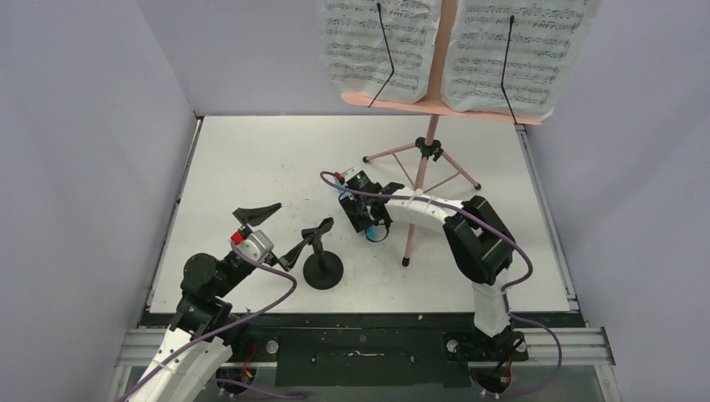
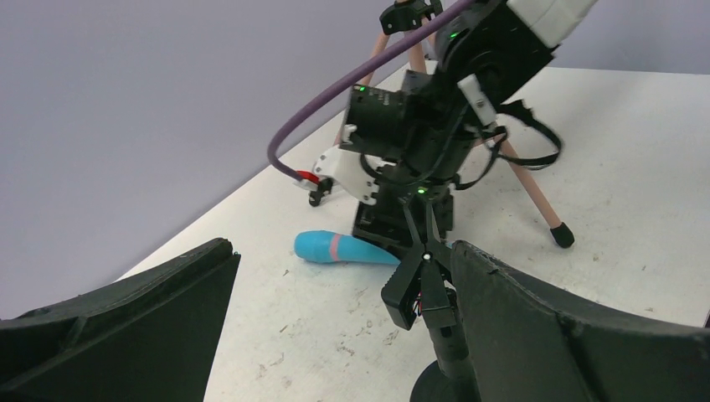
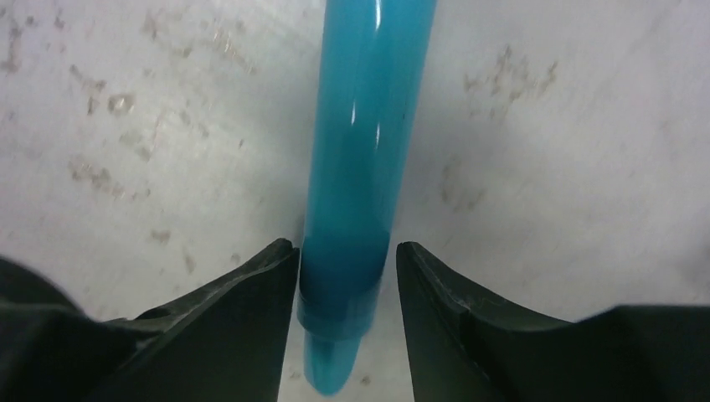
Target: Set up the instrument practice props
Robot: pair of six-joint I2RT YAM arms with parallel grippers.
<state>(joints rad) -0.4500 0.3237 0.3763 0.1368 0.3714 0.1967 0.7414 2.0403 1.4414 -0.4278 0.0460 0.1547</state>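
The pink music stand (image 1: 432,105) stands at the back on tripod legs and holds two white sheet-music pages (image 1: 381,46). The blue microphone (image 3: 368,126) lies flat on the table. My right gripper (image 3: 345,247) is low over it with its jaws either side of the narrow end. The left finger touches it and a small gap shows at the right finger. The microphone's pink-banded head shows in the left wrist view (image 2: 343,249). The black round-based mic stand (image 1: 322,268) stands upright front left. My left gripper (image 1: 280,230) is wide open and empty, its right finger beside the stand's clip (image 2: 423,289).
The right arm (image 1: 477,239) reaches left across the music stand's front leg (image 1: 410,243). Grey walls close in the left, back and right sides. The purple cable (image 1: 276,293) loops by the left arm.
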